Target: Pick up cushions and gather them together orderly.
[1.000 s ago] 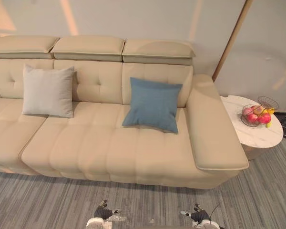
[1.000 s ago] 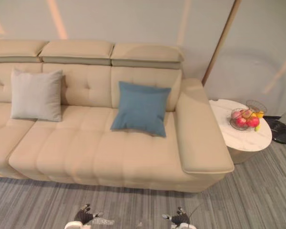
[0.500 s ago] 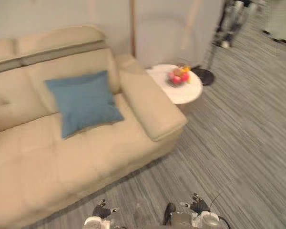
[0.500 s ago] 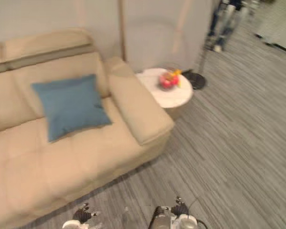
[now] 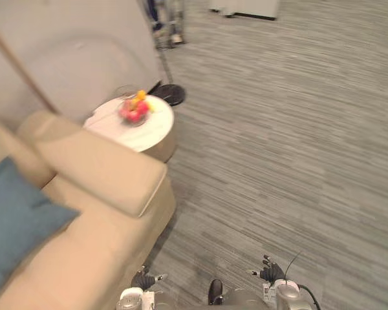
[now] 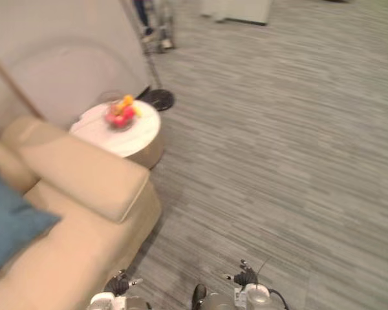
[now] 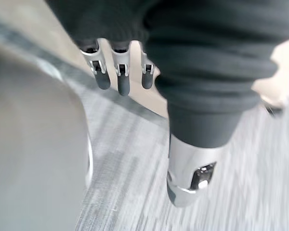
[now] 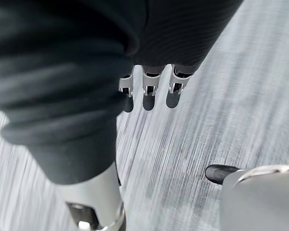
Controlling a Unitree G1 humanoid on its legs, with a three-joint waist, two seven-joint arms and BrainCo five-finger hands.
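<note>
A blue cushion [image 5: 16, 223] leans on the beige sofa [image 5: 97, 174] at the far left of the eye views, partly cut off by the edge. My left hand [image 5: 144, 280] hangs low at the bottom of the picture beside the sofa's front corner, its fingers [image 7: 119, 72] straight and holding nothing. My right hand [image 5: 270, 271] hangs over the grey floor at the bottom right, its fingers [image 8: 148, 91] also straight and holding nothing.
A round white side table [image 5: 132, 126] with a wire bowl of fruit [image 5: 134, 108] stands past the sofa's arm. A lamp's dark round base [image 5: 168, 94] sits behind it. Striped grey carpet [image 5: 278, 142] spreads to the right. A person's legs [image 5: 156, 16] show far back.
The camera has swung far to the right: the grey cushion and most of the sofa have left the picture, and open floor has come in. Both hands still hang low and idle.
</note>
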